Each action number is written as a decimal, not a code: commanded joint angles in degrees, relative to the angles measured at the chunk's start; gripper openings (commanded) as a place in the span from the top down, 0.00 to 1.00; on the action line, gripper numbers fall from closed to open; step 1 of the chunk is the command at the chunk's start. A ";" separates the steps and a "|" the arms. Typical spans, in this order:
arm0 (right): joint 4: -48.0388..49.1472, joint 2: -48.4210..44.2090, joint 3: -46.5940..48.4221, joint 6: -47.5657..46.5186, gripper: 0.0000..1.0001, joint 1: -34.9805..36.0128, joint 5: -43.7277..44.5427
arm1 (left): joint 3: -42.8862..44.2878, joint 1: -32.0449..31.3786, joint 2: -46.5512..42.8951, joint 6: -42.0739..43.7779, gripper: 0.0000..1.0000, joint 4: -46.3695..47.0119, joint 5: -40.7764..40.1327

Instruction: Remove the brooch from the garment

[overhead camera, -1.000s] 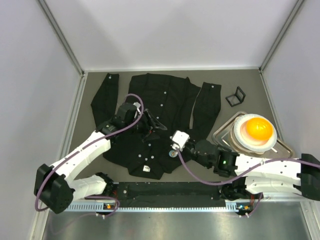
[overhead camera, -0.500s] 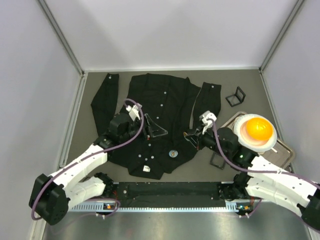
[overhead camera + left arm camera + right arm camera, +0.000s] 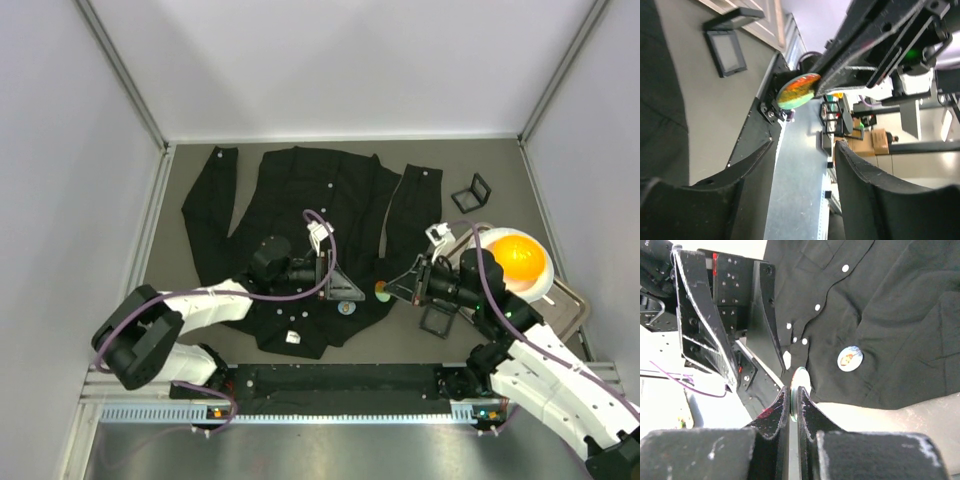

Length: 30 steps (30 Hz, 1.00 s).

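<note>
First: round white brooch [image 3: 346,308] pinned on garment [image 3: 320,200] near hem. Beside it, right tool [image 3: 383,291] pinches orange-green brooch [image 3: 798,91] at garment edge. Left tool [image 3: 802,145] wide, empty, above garment. Garment spread flat on table [image 3: 480,160].

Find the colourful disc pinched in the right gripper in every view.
Top external: the disc is just right of centre, at the tips of the right gripper.
Left wrist: upper centre, seen face-on.
Right wrist: centre, edge-on between the fingers.
Shared landmark: the black garment, which shows in all three views.
</note>
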 commanded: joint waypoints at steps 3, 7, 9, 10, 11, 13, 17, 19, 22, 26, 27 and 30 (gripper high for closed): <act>1.95 -1.43 2.07 4.60 1.00 -2.73 -8.96 | 0.17 -2.29 1.03 1.96 0.47 15.46 2.28; 5.11 -2.40 1.02 7.76 1.00 -2.91 -10.81 | 1.05 -3.08 2.70 1.70 0.43 16.16 2.19; 6.79 -2.83 0.32 9.17 1.00 -2.82 -12.04 | 1.66 -3.17 3.92 1.53 0.40 16.24 2.27; 8.36 -3.01 0.05 10.39 1.00 -2.82 -12.48 | 1.75 -3.26 4.19 1.53 0.40 16.33 2.19; 8.99 -3.01 -0.21 10.93 1.00 -2.91 -12.66 | 1.93 -3.26 4.46 1.35 0.40 16.51 2.10; 9.78 -2.92 -0.83 11.54 1.00 -2.82 -13.27 | 2.28 -3.43 5.25 -0.31 0.42 18.52 2.54; 11.01 -2.66 -1.44 11.55 1.00 -2.82 -13.27 | 2.90 -4.14 6.22 -2.25 0.55 23.01 2.98; 10.93 -2.48 -1.53 11.20 1.00 -2.91 -13.01 | 2.81 -4.14 6.13 -2.34 0.61 23.80 3.07; 11.10 -2.31 -1.80 11.11 1.00 -3.09 -12.66 | 3.07 -4.23 5.95 -3.04 0.66 23.98 3.51; 11.10 -3.01 -2.15 11.19 1.00 -3.35 -12.04 | 2.81 -4.31 5.34 -2.96 0.71 23.37 3.77; 11.10 -3.18 -2.24 11.28 1.00 -3.35 -11.78 | 2.89 -4.31 5.08 -2.61 0.72 22.93 3.77; 11.10 -3.27 -2.32 11.46 1.00 -3.35 -11.87 | 2.81 -4.31 4.64 -2.25 0.80 22.31 3.77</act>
